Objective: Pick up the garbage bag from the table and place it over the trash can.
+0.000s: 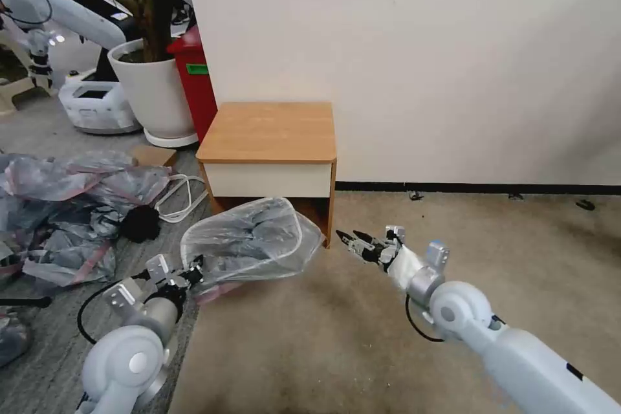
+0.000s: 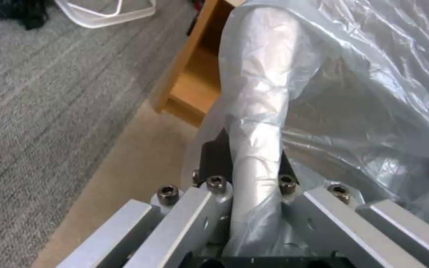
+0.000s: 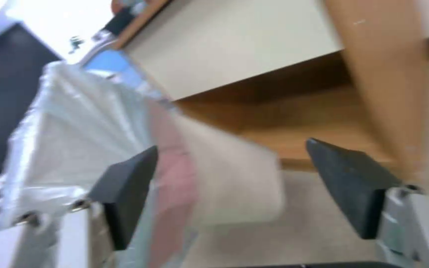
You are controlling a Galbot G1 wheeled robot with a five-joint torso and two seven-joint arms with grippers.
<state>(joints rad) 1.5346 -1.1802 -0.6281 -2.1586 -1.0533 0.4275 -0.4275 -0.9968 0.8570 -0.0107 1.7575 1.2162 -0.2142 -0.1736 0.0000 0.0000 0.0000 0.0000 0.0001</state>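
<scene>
The garbage bag point(image 1: 249, 239) is stretched, translucent grey, over the mouth of the trash can point(image 3: 239, 186), which is held up off the carpet in front of the table point(image 1: 265, 132). The can's rolled rim shows through the plastic. My left gripper point(image 1: 194, 270) is shut on the bag-wrapped rim at the can's left side; in the left wrist view the wrapped rim point(image 2: 257, 123) runs between its fingers point(image 2: 214, 160). My right gripper point(image 1: 346, 237) hovers open just right of the can, not touching it. In the right wrist view its pads point(image 3: 125, 190) frame the bag's pink strip point(image 3: 175, 175).
A heap of grey-pink plastic bags point(image 1: 65, 207) lies on the floor at the left, with a white cable loop point(image 1: 178, 197) beside it. A big white plant pot point(image 1: 152, 90) and a red bin point(image 1: 194, 77) stand behind. Open carpet point(image 1: 491, 226) stretches right, along the wall.
</scene>
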